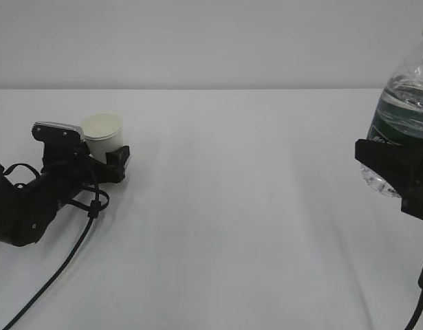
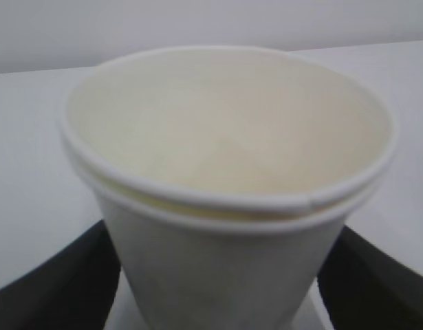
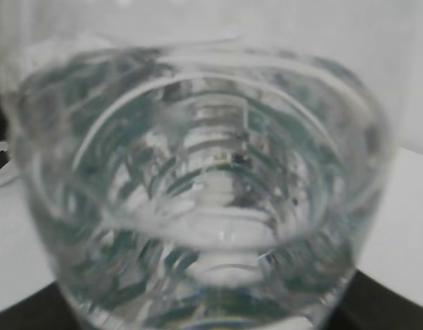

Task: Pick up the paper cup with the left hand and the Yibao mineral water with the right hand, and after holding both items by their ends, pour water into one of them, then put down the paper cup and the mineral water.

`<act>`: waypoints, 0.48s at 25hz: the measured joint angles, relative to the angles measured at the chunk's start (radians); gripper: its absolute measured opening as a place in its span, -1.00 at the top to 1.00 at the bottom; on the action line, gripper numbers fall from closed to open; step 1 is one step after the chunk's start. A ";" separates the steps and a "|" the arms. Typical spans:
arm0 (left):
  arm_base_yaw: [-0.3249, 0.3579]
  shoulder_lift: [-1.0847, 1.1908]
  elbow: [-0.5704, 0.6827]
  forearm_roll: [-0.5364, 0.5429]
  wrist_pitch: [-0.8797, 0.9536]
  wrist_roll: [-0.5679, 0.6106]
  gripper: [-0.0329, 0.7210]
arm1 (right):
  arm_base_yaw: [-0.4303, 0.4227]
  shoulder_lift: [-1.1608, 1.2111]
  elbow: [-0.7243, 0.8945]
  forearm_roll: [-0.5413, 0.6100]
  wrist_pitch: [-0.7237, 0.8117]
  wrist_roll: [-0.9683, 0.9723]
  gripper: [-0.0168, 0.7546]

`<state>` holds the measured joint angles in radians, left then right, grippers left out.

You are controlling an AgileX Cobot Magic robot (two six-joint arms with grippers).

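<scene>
Two items in play: paper cup [image 1: 104, 133] upright on the white table [image 1: 232, 206], between the spread fingers of the left hand [image 1: 101, 155]; right hand [image 1: 397, 172] clamps the raised Yibao mineral water [image 1: 404, 110] at frame edge, nothing between them

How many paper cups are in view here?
1, perhaps 2 nested: the paper cup stands on the table at left, between the left hand's fingers. The left wrist view shows a doubled rim, so a second cup may sit inside.
</scene>
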<state>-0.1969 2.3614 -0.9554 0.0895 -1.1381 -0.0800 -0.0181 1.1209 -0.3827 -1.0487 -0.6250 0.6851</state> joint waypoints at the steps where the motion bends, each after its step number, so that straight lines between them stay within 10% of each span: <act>1: 0.000 0.002 -0.002 0.000 -0.002 0.000 -0.76 | 0.000 0.000 0.000 0.000 0.000 0.000 -0.13; 12: 0.000 0.023 -0.026 -0.004 -0.004 0.000 -0.72 | 0.000 0.000 0.000 -0.002 -0.011 0.000 -0.13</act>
<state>-0.1969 2.3845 -0.9815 0.0857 -1.1419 -0.0800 -0.0181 1.1209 -0.3827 -1.0509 -0.6359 0.6851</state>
